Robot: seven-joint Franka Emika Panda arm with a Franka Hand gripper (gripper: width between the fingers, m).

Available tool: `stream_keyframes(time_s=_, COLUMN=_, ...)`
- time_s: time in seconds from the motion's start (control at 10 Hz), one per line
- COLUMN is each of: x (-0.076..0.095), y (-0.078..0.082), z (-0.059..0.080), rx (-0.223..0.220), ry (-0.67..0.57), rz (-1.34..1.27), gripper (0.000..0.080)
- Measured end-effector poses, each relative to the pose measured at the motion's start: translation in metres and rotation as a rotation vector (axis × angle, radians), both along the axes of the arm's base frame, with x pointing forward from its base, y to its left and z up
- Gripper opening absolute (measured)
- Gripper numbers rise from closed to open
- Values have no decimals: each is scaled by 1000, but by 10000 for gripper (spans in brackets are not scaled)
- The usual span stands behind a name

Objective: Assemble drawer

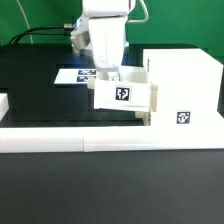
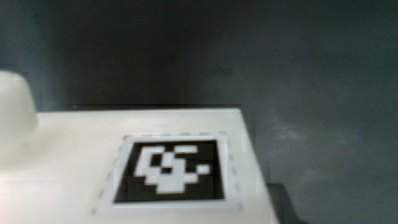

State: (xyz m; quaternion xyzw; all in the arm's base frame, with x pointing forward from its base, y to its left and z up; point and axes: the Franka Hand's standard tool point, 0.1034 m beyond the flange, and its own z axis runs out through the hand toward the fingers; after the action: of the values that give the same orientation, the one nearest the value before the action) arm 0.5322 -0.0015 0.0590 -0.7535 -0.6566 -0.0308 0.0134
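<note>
The large white case (image 1: 182,85) stands at the exterior view's right, with a tag on its front. A small white tray (image 1: 123,95) with a tag on its face hangs above the table, its right end against the case's open left side. My gripper (image 1: 103,80) comes down onto the tray's left rear edge and appears shut on it; its fingertips are hidden. In the wrist view a white tagged face (image 2: 173,172) fills the lower part, with a rounded white part (image 2: 15,112) beside it. No fingers show there. The second tray is not clearly in view.
The marker board (image 1: 72,75) lies flat on the black table behind the tray. A long low white rail (image 1: 100,141) runs along the front. A white piece (image 1: 3,103) shows at the exterior view's left edge; I cannot tell what it is.
</note>
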Motion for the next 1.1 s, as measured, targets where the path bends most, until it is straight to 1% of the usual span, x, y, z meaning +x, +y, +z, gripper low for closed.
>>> stream_keyframes(time_s=0.3, x=0, y=2, z=0, rx=0, ry=0, rz=15, gripper=43)
stream_keyframes(time_s=0.5, x=0, y=5, z=0, rx=0, ry=39, rz=34, gripper=43)
stream_keyframes(time_s=1.1, x=0, y=3, z=-1, rx=0, ry=38, rz=42, gripper=44)
